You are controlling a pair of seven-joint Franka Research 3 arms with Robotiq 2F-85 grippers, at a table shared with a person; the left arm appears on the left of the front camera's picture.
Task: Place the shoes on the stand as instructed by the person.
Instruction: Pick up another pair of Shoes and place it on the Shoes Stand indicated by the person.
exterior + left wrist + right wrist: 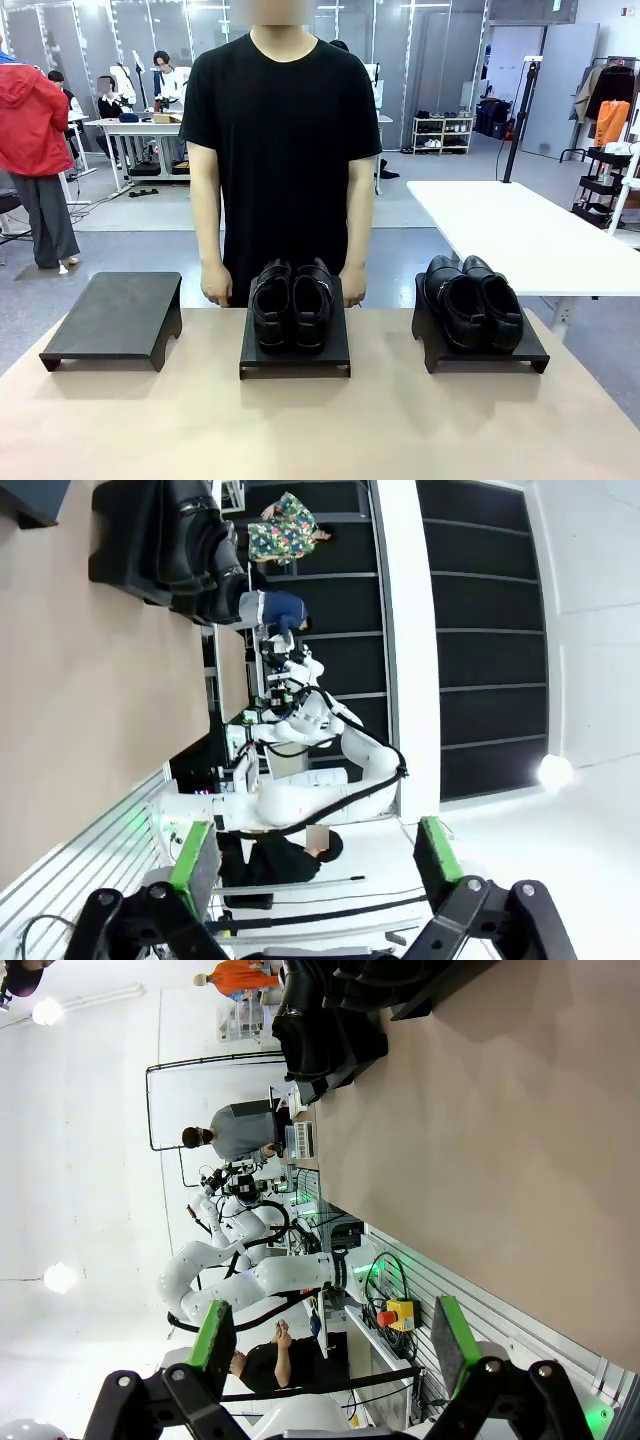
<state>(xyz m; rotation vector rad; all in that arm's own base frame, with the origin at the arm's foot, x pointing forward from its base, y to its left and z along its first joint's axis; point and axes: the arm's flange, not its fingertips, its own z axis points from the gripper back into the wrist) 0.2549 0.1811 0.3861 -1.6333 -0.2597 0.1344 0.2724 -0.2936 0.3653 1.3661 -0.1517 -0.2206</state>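
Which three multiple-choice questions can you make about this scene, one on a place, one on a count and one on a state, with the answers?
1. Where does the strapped pair of shoes stand?
A. on the middle stand
B. on the left stand
C. on the bare table

2. How many black stands are on the table?
A. two
B. three
C. four

3. How are the left gripper and the right gripper?
A. both open, holding nothing
B. both shut on shoes
C. one open, one shut

Answers: 1 A, the pair sits on the middle stand. 2 B, three stands show in a row. 3 A, the pads stand apart around nothing.
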